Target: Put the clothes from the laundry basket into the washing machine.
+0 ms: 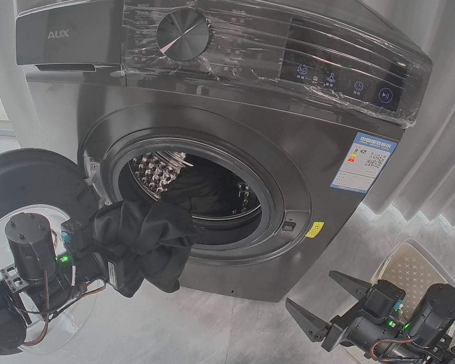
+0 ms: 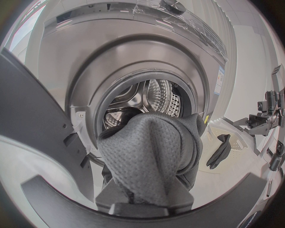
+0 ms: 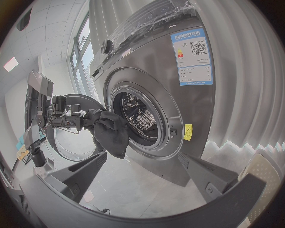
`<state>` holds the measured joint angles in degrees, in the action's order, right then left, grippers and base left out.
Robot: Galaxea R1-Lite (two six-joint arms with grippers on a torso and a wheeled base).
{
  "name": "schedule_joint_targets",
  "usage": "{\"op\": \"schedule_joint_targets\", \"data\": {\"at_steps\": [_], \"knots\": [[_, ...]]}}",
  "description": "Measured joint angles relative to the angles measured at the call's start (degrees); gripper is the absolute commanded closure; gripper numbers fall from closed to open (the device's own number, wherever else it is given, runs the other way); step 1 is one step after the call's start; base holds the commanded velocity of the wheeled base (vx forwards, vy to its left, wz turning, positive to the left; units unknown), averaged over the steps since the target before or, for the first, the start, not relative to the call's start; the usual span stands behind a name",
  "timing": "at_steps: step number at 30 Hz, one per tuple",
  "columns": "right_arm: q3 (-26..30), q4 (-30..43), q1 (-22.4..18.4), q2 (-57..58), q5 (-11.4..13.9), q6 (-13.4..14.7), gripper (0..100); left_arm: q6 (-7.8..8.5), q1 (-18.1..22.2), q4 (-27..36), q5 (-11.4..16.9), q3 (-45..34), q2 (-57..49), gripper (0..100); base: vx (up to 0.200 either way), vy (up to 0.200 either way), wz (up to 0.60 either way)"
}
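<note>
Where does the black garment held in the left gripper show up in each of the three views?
Head view: the black garment hangs before the drum opening, at its lower edge on the open door side.
Left wrist view: it bulges out of the left gripper, close before the drum opening.
Right wrist view: it hangs between the open door and the drum opening.
Shared landmark: the drum opening.

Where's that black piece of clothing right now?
In the head view, the black garment hangs from the left gripper at lower left, just in front of the washing machine opening, beside its open door.
</note>
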<state>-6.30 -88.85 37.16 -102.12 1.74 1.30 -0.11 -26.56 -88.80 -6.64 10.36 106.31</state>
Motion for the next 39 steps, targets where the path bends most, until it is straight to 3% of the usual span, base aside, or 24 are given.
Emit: {"op": "schedule_joint_targets", "data": {"at_steps": [12, 18, 23, 26, 31, 36, 39], "knots": [[0.0, 0.0, 0.4, 0.1, 0.0, 0.0, 0, -1.22, -6.6, -0.1, -2.0, 1.9, 3.6, 100, 0.0, 0.0, 0.0], [0.2, 0.0, 0.5, 0.2, 0.0, 0.0, 0, -1.83, -6.9, 0.0, -6.9, 7.7, 7.4, 100, 0.0, 0.0, 0.0], [0.5, 0.0, 0.7, 0.3, 0.0, -0.2, 0, -3.85, -6.3, 0.0, -8.1, 10.8, 9.9, 100, 0.0, 0.0, 0.0], [0.7, 0.0, 0.8, 0.3, 0.0, -0.2, 0, -5.66, -6.1, 0.0, -6.9, 12.5, 10.8, 100, 0.0, 0.0, 0.0], [1.0, 0.0, 1.1, 0.4, 0.0, -0.2, 0, -7.3, -5.9, 0.0, -4.4, 15.7, 11.5, 100, 0.0, 0.0, 0.0], [1.4, 0.0, 1.3, 0.4, 0.0, -0.2, 0, -11.59, -6.0, 0.0, -4.7, 18.0, 12.5, 100, 0.0, 0.0, 0.0], [1.4, 0.0, 1.5, 0.4, 0.0, -0.2, 0, -12.29, -6.1, 0.1, -5.6, 20.1, 13.7, 100, 0.0, 0.0, 0.0]]}}
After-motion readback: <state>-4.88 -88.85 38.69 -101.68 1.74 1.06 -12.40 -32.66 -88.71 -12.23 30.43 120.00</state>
